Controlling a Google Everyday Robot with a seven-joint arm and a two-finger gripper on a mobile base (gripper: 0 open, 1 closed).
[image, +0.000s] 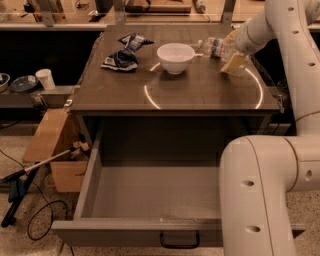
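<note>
My gripper (233, 64) hangs low over the back right of the dark tabletop (200, 95), at the end of the white arm that comes in from the right. Closest to it is a clear plastic bottle (212, 47) lying on its side, between the gripper's open fingers and sticking out to the left; whether they touch is not visible. A white bowl (175, 56) stands upright left of the bottle. Farther left lie crumpled dark blue snack bags (122, 54). Below the tabletop, a grey drawer (95, 180) is pulled out with nothing inside.
The arm's thick white link (260, 195) fills the lower right, in front of the drawer's right side. A cardboard box (50, 145) sits on the floor at left, with a cable and a long-handled tool (30, 172). A white cup (46, 78) and dishes rest on a low shelf.
</note>
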